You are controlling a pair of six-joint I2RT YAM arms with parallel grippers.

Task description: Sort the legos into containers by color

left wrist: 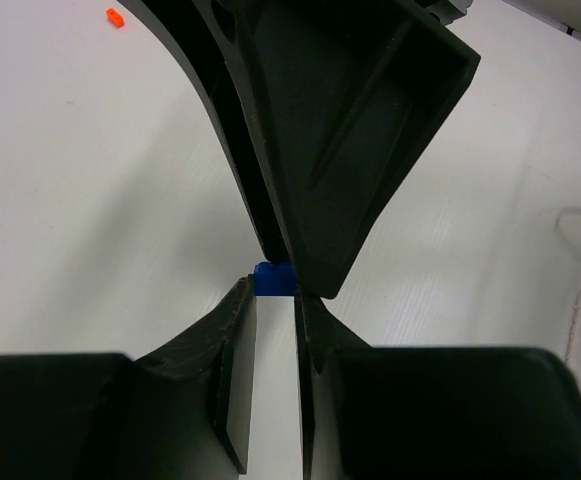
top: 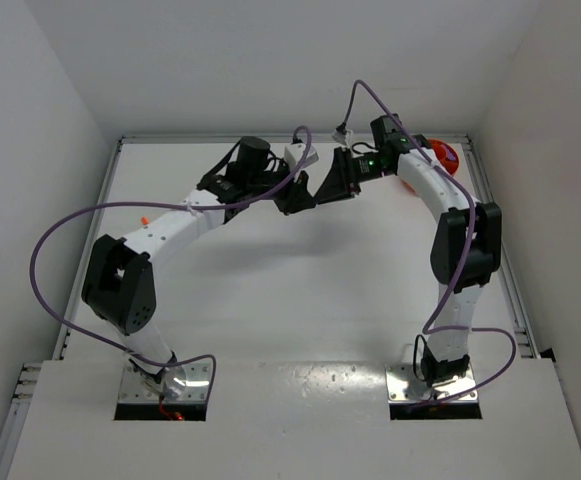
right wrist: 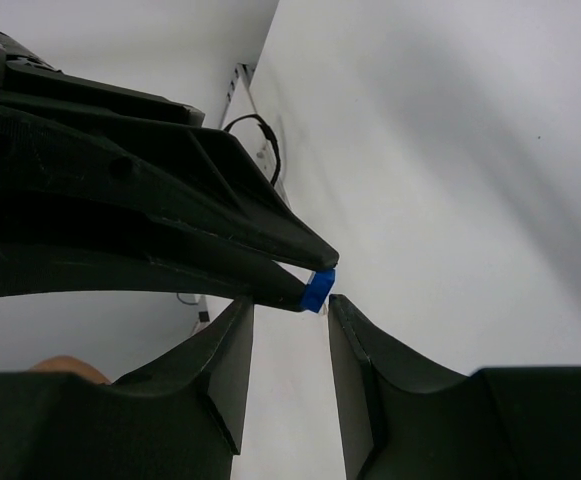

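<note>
Blue lego [left wrist: 273, 278] sits pinched at the very tips of the left gripper [left wrist: 273, 305], whose jaws are clamped on it with only a thin slot between them; it is held above the white table [top: 300, 290], toward the far middle. The right gripper [right wrist: 290, 308] meets it head-on, jaws apart, the brick at the mouth of the gap between them; whether either fingertip touches it I cannot tell. The orange bowl [top: 448, 155] stands near the table's far right corner, partly hidden behind the right arm, well apart from the brick; one orange lego [left wrist: 115, 16] lies loose on the table, off to the left.
</note>
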